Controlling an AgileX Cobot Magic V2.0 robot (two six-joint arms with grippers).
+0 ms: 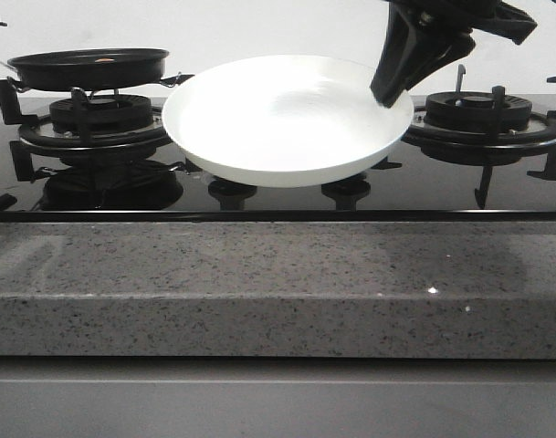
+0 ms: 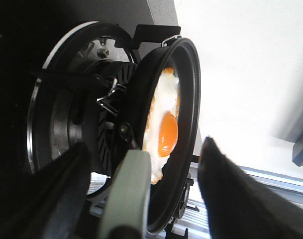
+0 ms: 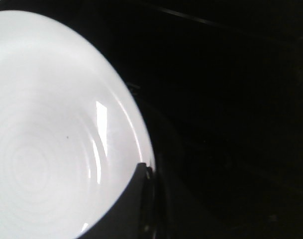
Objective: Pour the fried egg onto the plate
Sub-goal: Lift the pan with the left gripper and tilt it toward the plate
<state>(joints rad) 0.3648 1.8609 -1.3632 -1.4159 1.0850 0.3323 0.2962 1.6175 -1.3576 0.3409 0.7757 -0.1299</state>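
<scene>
**A:** Where is the fried egg?

**B:** The fried egg (image 2: pixel 163 124), white with an orange yolk, lies inside a shallow black frying pan (image 1: pixel 90 67). The pan sits over the left burner (image 1: pixel 99 117) of a glossy black stove (image 1: pixel 278 196).

**A:** And the plate?

**B:** The plate (image 1: pixel 278 123), wide, white and glossy, is held up above the middle of the stove, between the two burners and tilted a little toward the camera. It is bare inside.

**A:** What holds it?

**B:** The right gripper (image 1: pixel 393 91) reaches down from the upper right; its dark fingers (image 3: pixel 134 196) are clamped on the plate's rim.

**A:** The left gripper?

**B:** The left gripper (image 2: pixel 144 199) shows mostly in its wrist view. Its dark fingers stand well apart on either side of the pan's pale green handle (image 2: pixel 129 194), with gaps showing between them and the handle.

**A:** Anything nearer?

**B:** A speckled grey stone counter (image 1: pixel 278 283) runs along the front.
</scene>
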